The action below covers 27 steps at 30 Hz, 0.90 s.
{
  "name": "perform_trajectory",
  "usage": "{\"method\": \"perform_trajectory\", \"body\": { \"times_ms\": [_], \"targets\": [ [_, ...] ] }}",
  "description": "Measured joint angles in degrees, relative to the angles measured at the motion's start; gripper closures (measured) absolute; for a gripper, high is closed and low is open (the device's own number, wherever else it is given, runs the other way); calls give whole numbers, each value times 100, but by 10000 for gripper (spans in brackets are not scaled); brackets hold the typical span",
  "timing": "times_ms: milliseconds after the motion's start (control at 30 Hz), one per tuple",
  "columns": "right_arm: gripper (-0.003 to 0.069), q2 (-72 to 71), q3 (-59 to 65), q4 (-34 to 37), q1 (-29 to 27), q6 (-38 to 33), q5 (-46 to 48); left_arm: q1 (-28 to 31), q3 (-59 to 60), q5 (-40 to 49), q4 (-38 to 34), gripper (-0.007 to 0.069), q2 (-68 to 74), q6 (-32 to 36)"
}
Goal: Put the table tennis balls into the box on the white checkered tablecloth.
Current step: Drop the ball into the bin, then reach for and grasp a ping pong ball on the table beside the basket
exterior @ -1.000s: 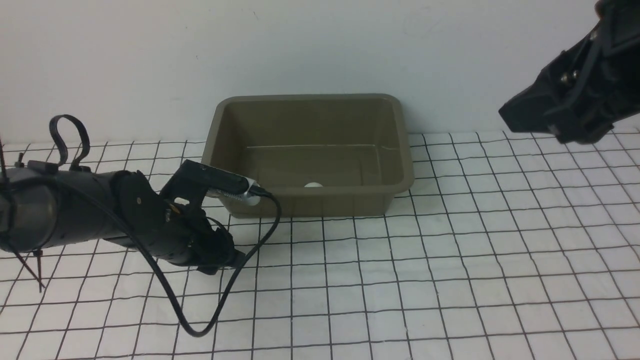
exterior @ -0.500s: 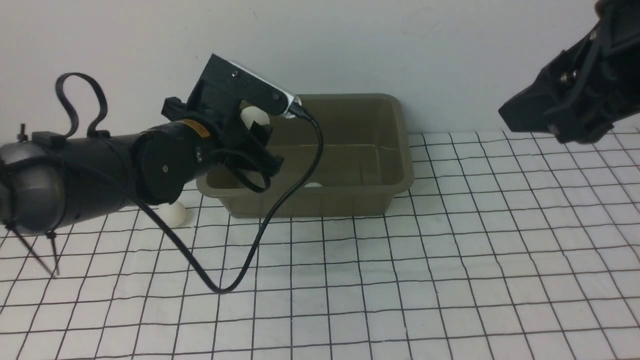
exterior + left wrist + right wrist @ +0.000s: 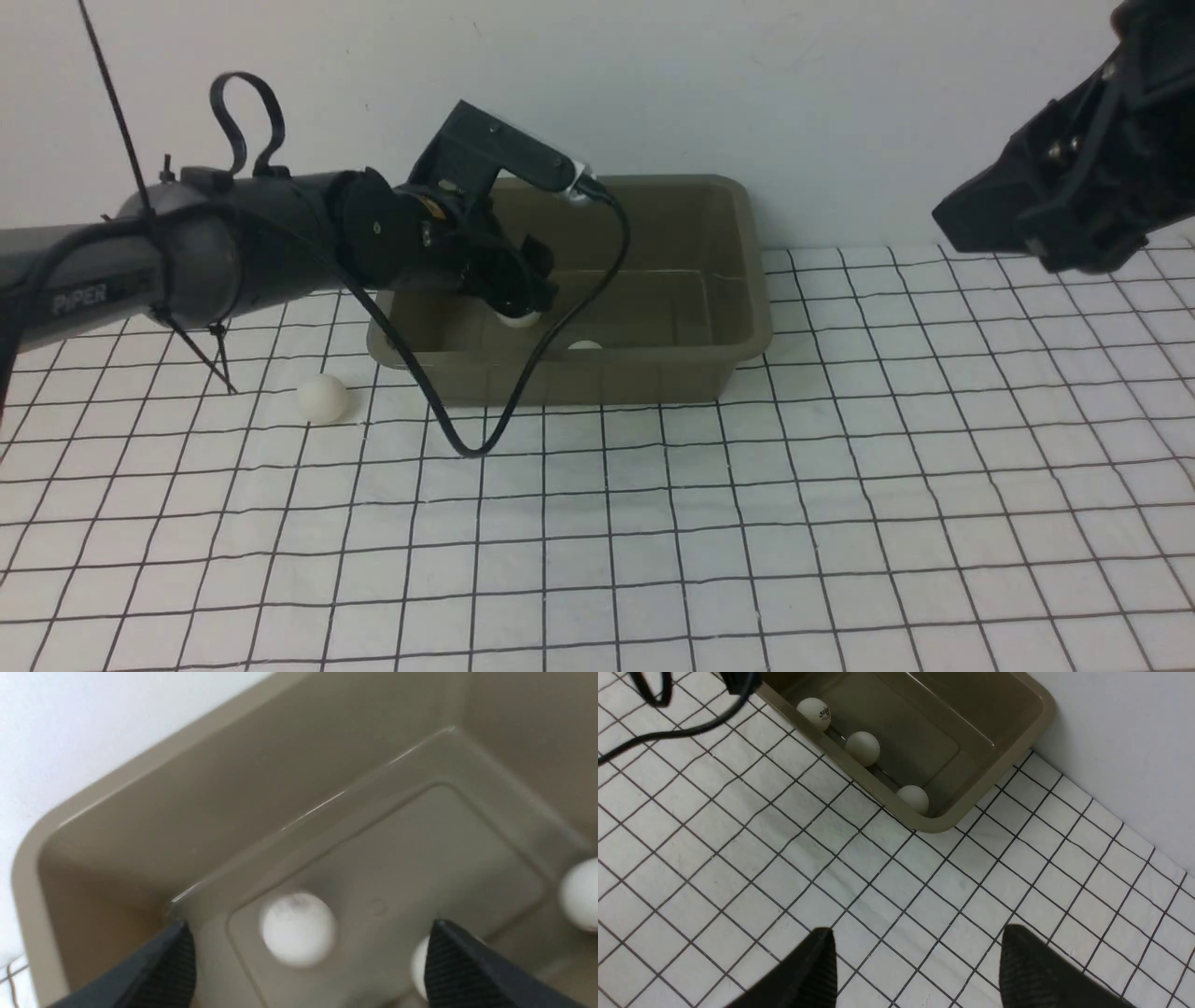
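Jaws, left: spread wide and gripping nothing. They are poised over the left end of the box (image 3: 653,378), tips pointing down toward its floor.

Ball one (image 3: 298,928): white, blurred, with a faint dark mark. It sits in the gap beneath my left jaws and touches neither tip. I cannot tell whether it rests on the floor.

Ball two (image 3: 417,965): white, on the box floor, half hidden behind one tip of my left jaws.

Ball three (image 3: 581,893): white, on the floor beyond that same tip, close to the box wall.

Ball four (image 3: 322,399): white, outside the box on the white checkered tablecloth (image 3: 747,541). It lies on my side of the left jaws and further left, well apart from my right jaws.

Box: olive-brown, open-topped, on the cloth-covered desk, directly under my left jaws and backed against the pale wall (image 3: 653,84).

Jaws, right: open wide and empty. I hold them high over bare cloth, well apart from the box and from every ball.
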Motion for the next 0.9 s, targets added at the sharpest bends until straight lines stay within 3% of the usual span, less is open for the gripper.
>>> {"method": "perform_trajectory", "body": {
  "times_ms": [133, 367, 600, 833, 900],
  "targets": [
    [228, 0, 0, 5, 0, 0, 13, 415, 45, 869, -35, 43, -587, 0],
    [228, 0, 0, 24, 0, 0, 61, 1656, 300, 1930, -48, 98, -1276, 340],
    [228, 0, 0, 130, 0, 0, 56, 2368, 303, 2913, -666, 104, -1123, 1718],
    [228, 0, 0, 151, 0, 0, 56, 2551, 303, 3092, -1703, 104, -409, 3419],
    [228, 0, 0, 171, 0, 0, 56, 2551, 303, 3083, -1768, 104, -200, 3500]
  ]
}}
